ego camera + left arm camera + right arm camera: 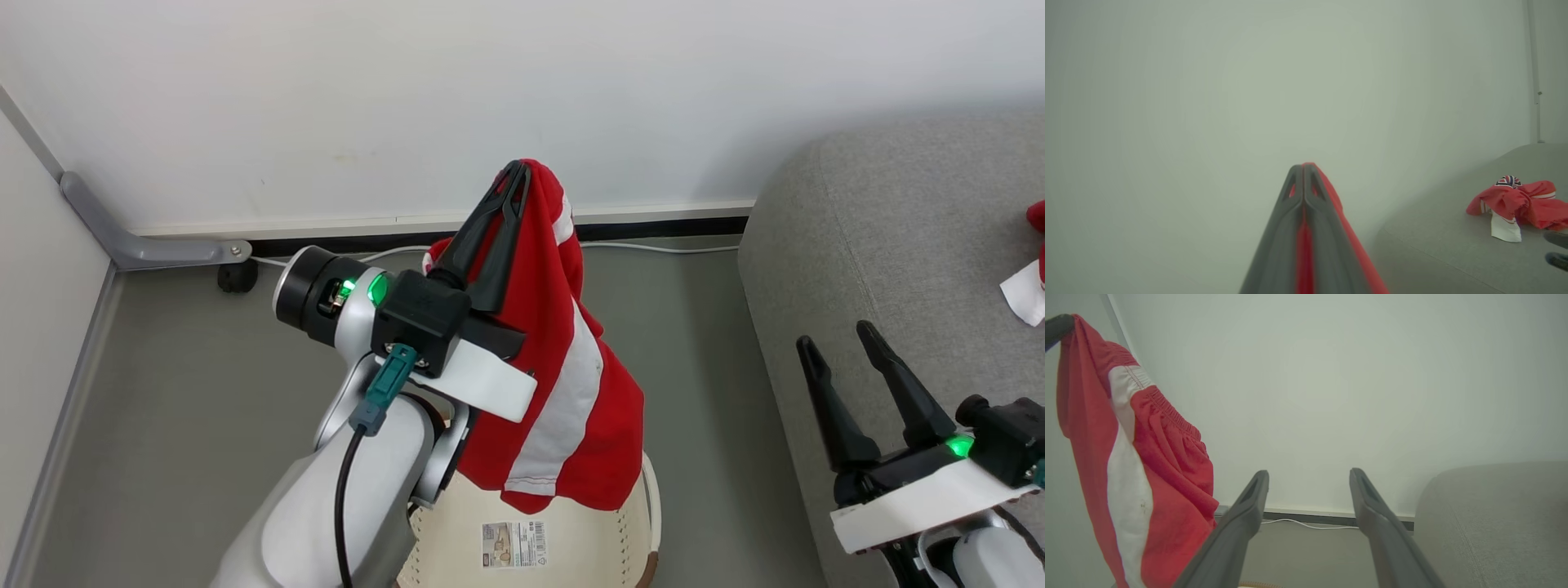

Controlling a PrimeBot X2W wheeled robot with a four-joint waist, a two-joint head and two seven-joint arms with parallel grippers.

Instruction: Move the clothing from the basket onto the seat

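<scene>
My left gripper is shut on red clothing with a white stripe and holds it high above the basket, so the cloth hangs down over the basket's back rim. The left wrist view shows the closed left gripper with red fabric pinched between its fingers. The hanging clothing fills the left of the right wrist view. Another red and white garment lies on the grey seat, and its edge peeks in at the right. My right gripper is open and empty over the seat's left edge; its fingers stand wide apart.
A white wall with a dark skirting and a white cable runs along the back. A grey bracket sits in the left corner. Grey floor lies between wall, basket and seat. A paper label shows inside the basket.
</scene>
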